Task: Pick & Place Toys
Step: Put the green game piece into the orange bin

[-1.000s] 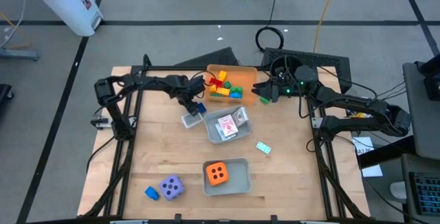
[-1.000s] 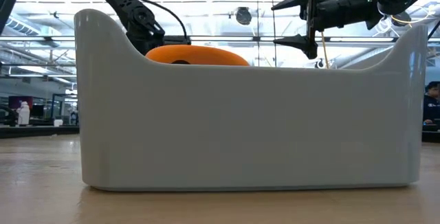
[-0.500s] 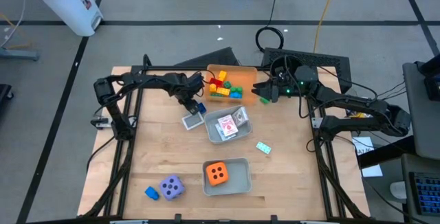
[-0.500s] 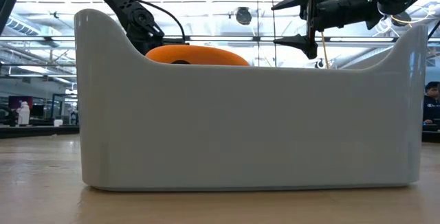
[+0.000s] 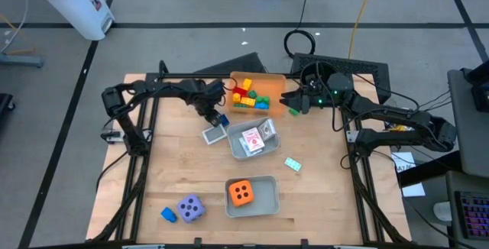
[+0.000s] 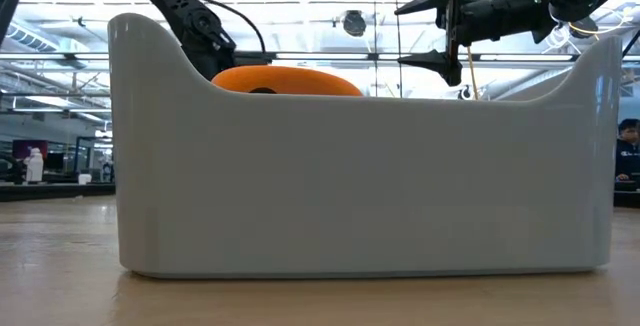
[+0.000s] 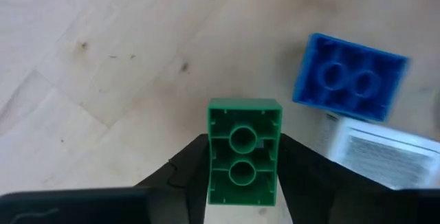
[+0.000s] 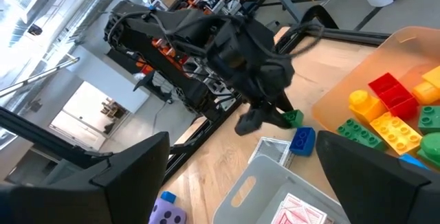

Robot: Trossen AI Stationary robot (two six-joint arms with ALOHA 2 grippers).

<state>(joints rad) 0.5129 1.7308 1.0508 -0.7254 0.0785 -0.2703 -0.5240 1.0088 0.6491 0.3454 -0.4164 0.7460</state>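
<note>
- A blue brick (image 5: 168, 215) is lying near the table's front left corner, just beside the purple die (image 5: 190, 208).
- The left gripper (image 7: 243, 183) is hanging over the bare wood left of the orange tray (image 5: 275, 78), its two dark fingers pressing on the sides of a green brick (image 7: 244, 151) and holding it with its hollow underside facing the wrist camera.
- A second blue brick (image 7: 349, 78) is sitting on the wood near the gripped green one, just beside a white card (image 7: 381, 153) lying flat on the table.
- The clear grey tray (image 5: 238, 145) in the middle of the table is holding pink-backed playing cards (image 5: 257, 136).
- The orange tray, at the table's back edge, is holding a heap of red, yellow and green bricks (image 5: 248, 95).
- The orange die (image 5: 242, 192) is resting inside the white tray (image 5: 267, 180) toward the front of the table.
- A teal card (image 5: 293, 163) is lying alone on the wood right of the clear grey tray.
- The right gripper (image 5: 291, 104) is hovering beside the orange tray's right edge, its fingers spread wide and carrying nothing.
</note>
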